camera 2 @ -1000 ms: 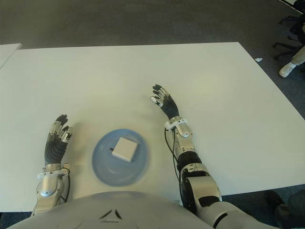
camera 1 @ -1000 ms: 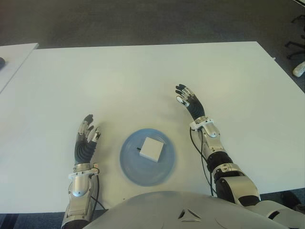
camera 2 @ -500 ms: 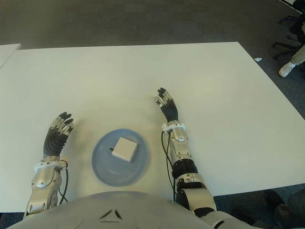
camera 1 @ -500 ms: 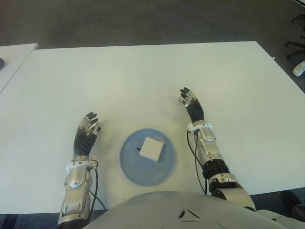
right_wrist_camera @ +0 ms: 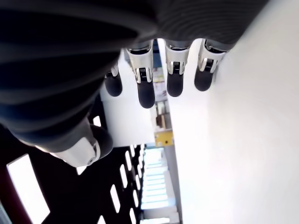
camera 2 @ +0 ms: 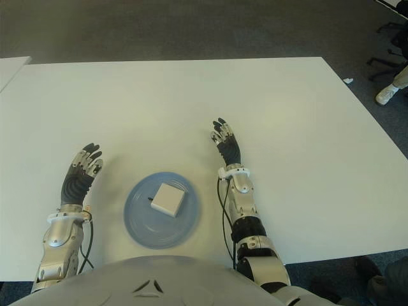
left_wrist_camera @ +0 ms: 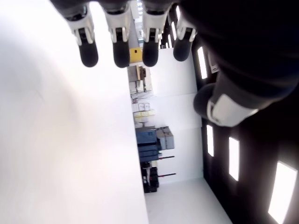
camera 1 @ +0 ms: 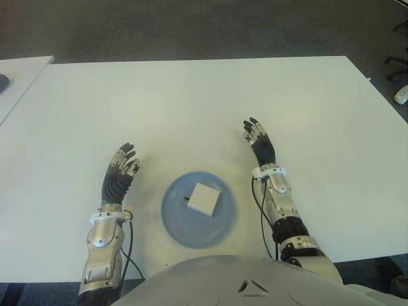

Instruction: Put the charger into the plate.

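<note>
A wide white table [camera 1: 191,95] fills the scene. Near its front edge sits a round blue plate [camera 1: 175,223], and the white square charger [camera 1: 204,199] lies inside it, toward the far right of the dish (a short dark stub shows at its left edge, perhaps a plug or cable end). The left robot hand [camera 1: 120,175] is left of the plate, fingers extended and holding nothing. The right robot hand [camera 1: 260,143] is beyond the plate's right side, likewise spread and empty.
</note>
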Robot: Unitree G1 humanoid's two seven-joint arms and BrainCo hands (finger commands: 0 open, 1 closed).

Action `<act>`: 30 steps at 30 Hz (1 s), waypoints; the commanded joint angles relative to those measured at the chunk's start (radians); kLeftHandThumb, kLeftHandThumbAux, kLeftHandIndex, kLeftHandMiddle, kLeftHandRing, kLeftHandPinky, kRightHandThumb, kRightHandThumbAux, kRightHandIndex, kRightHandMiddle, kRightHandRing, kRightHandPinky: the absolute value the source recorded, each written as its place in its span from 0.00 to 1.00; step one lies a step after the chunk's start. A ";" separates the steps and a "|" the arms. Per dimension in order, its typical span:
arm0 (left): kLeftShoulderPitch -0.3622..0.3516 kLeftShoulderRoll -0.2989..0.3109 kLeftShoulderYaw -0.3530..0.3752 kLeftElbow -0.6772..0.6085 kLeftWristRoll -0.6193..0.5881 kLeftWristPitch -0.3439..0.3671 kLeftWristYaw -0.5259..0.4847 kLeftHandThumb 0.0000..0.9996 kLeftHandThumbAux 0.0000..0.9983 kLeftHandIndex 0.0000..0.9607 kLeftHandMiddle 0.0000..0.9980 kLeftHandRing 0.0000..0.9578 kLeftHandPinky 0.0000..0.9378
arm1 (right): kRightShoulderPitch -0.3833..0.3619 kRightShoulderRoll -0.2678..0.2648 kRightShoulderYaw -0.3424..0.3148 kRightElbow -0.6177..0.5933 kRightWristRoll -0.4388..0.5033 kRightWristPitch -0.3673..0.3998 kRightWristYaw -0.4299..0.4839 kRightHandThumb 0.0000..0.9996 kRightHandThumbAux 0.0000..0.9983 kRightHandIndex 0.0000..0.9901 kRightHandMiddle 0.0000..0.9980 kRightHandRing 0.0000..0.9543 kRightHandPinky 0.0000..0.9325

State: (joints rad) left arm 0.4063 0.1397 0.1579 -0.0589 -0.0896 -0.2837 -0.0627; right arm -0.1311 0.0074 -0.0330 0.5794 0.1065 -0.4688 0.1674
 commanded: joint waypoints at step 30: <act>0.064 -0.095 -0.001 0.066 -0.047 -0.350 -0.055 0.30 0.52 0.16 0.19 0.21 0.24 | 0.099 -0.062 -0.103 -0.012 0.127 -0.109 0.193 0.36 0.55 0.14 0.25 0.21 0.18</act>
State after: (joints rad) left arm 0.4588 0.0580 0.1648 0.0050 -0.1376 -0.5898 -0.1043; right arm -0.0703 -0.0581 -0.1281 0.5512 0.2155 -0.5547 0.3414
